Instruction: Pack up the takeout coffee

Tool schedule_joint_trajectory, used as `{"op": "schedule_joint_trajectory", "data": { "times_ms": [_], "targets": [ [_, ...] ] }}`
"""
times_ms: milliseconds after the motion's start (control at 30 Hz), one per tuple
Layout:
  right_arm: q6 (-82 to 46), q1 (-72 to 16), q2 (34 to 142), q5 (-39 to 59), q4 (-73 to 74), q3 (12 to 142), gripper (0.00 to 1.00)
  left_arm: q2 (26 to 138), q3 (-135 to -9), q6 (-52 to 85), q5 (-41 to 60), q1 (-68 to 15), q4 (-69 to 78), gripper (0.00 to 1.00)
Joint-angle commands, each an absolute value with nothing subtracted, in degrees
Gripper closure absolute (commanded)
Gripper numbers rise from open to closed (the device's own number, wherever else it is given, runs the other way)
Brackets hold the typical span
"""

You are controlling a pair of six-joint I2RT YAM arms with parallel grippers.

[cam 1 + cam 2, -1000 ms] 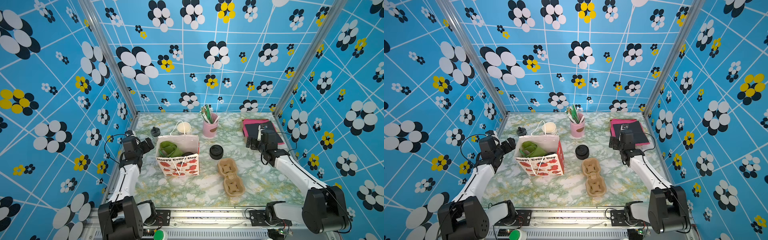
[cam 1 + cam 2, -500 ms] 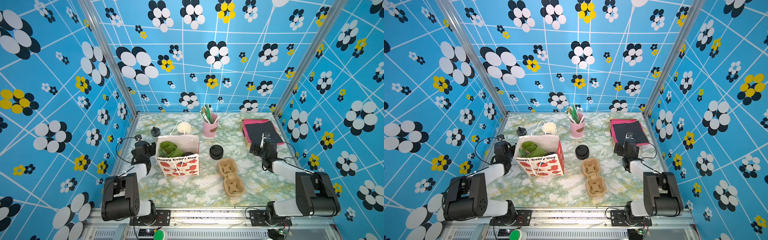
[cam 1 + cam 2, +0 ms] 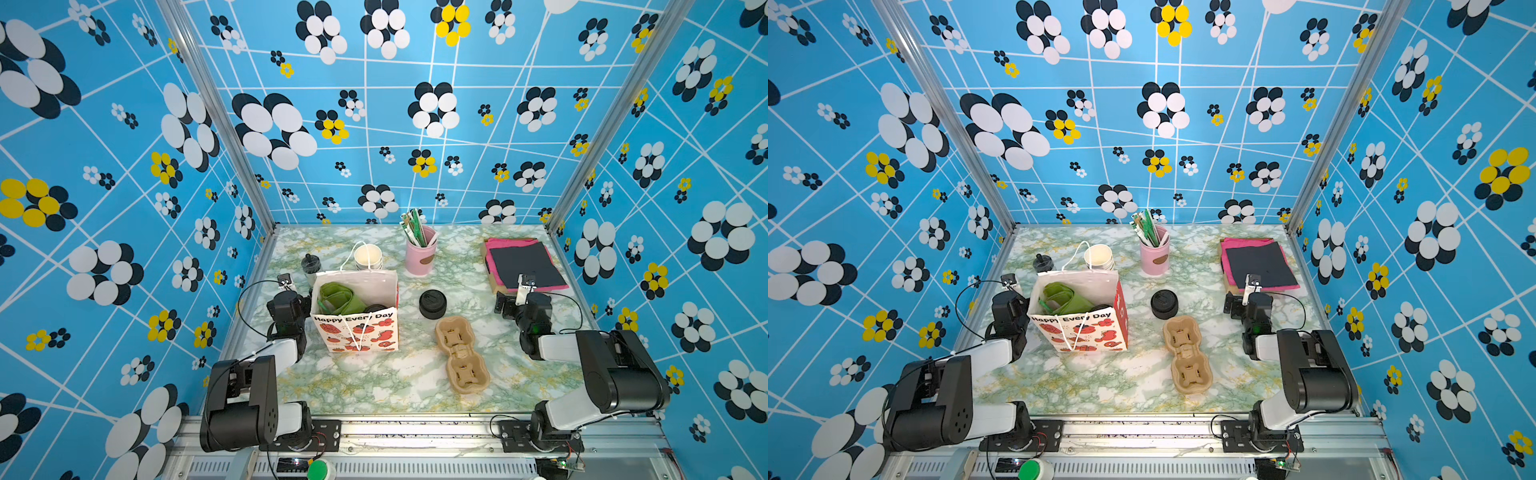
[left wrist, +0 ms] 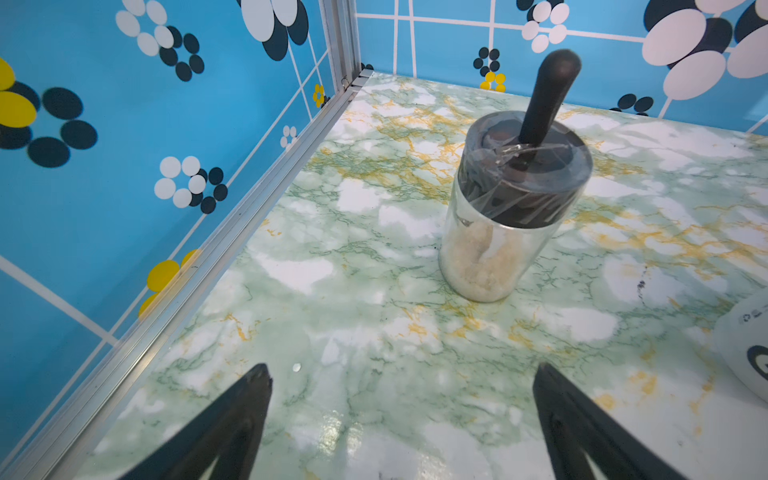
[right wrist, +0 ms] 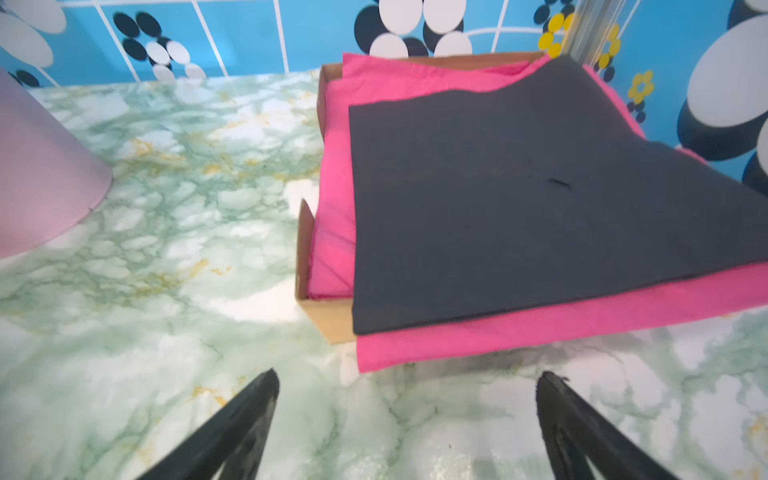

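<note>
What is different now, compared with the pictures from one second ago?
Both arms came down, bringing their grippers lower over the table. The left gripper and right gripper drew back a little, both open and empty. Nothing was taken hold of or let go. The bag, cup stack, lids and carrier stayed in place.

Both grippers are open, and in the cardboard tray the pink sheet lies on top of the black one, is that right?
Not quite: the black sheet lies on top of the pink sheet in the cardboard tray, as the right wrist view shows. The left gripper and right gripper are indeed open.
</note>
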State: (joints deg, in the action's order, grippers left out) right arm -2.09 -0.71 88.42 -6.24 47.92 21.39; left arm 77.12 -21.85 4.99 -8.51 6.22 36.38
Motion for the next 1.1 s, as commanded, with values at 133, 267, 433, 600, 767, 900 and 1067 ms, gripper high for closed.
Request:
{"op": "schedule_joint_trajectory", "data": {
  "times_ms": [133,267,433,600,767,900,1067],
  "targets": [
    [-1.2,-0.5,88.2,-5.6,50.9,22.1,0.01,74.5,-19.3,2.5,-6.5,4.5,41.8,0.01],
    [-1.7,-0.5,88.2,-6.7,50.5,22.4,0.01,74.3,-19.0,2.9,-5.4,4.3,41.9,0.01],
    [-1.8,-0.5,88.2,-6.8,50.4,22.5,0.01,75.2,-17.4,5.2,-2.6,3.5,47.0,0.01],
    [-1.6,-0.5,88.2,-6.7,50.4,22.5,0.01,79.4,-19.7,4.3,-2.1,2.0,47.9,0.01],
    [-1.7,-0.5,88.2,-6.7,50.4,22.4,0.01,84.9,-19.3,2.7,0.0,0.8,54.0,0.01],
    [-1.7,-0.5,88.2,-6.7,50.4,22.4,0.01,88.5,-21.4,0.7,2.3,-0.1,53.4,0.01],
    [-1.8,-0.5,88.3,-6.7,50.4,22.5,0.01,88.7,-22.2,0.2,1.7,-0.5,52.1,0.01]
  ]
}}
